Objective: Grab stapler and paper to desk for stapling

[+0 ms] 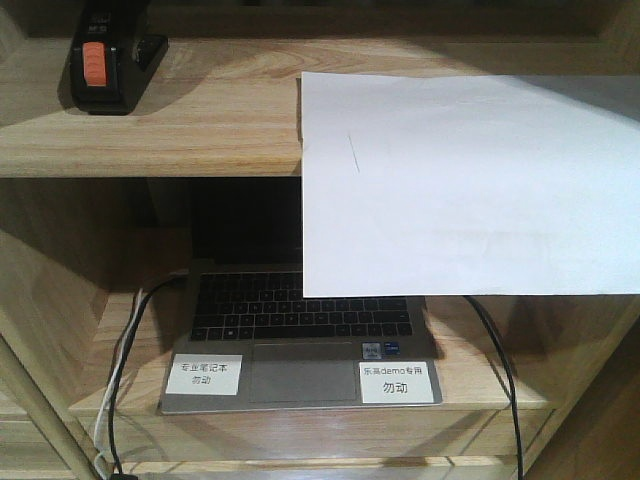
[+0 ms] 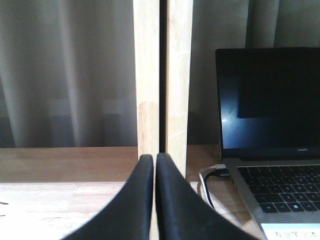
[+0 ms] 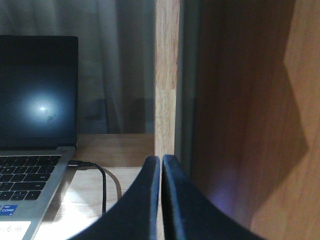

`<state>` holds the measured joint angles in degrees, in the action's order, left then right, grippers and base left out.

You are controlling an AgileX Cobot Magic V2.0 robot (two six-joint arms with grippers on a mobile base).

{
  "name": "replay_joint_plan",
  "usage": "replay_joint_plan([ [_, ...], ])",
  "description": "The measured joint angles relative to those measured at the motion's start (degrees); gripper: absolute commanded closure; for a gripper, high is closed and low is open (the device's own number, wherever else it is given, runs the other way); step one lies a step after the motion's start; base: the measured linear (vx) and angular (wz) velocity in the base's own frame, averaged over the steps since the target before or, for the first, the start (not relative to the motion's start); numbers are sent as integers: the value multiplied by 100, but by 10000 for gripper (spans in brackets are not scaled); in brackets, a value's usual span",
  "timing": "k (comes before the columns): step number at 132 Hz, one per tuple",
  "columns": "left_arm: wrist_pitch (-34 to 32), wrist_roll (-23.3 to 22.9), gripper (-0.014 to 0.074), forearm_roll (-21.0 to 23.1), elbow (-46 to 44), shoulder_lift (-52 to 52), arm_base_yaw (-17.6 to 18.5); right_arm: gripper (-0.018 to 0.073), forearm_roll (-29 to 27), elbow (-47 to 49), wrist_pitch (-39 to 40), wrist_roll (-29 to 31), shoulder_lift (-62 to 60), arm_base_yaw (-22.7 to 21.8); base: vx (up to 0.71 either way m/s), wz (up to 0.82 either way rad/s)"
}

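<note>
In the front view a black stapler (image 1: 108,62) with an orange patch stands at the far left of the upper wooden shelf (image 1: 200,130). The white paper (image 1: 465,185) lies on the right of that shelf and hangs over its front edge, covering part of the level below. Neither gripper shows in the front view. My left gripper (image 2: 154,159) is shut and empty, low before a wooden post (image 2: 161,75). My right gripper (image 3: 161,160) is shut and empty, beside the unit's right side panel (image 3: 250,115). The desk is out of view.
An open laptop (image 1: 300,330) with white labels sits on the lower shelf; it also shows in the left wrist view (image 2: 270,115) and the right wrist view (image 3: 35,100). Cables (image 1: 125,350) run down on both sides. Grey curtains (image 2: 65,75) hang behind.
</note>
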<state>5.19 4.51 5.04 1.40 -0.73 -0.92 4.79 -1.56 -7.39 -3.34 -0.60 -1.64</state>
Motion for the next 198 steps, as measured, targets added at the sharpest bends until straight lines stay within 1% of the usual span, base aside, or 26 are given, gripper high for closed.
replay_joint_plan([
  [177, -6, 0, 603, 0, 0, 0, 0, 565, 0, 0, 0, 0, 0, 0, 0, 0],
  [198, -215, 0, 603, 0, 0, 0, 0, 565, 4, 0, 283, 0, 0, 0, 0, 0],
])
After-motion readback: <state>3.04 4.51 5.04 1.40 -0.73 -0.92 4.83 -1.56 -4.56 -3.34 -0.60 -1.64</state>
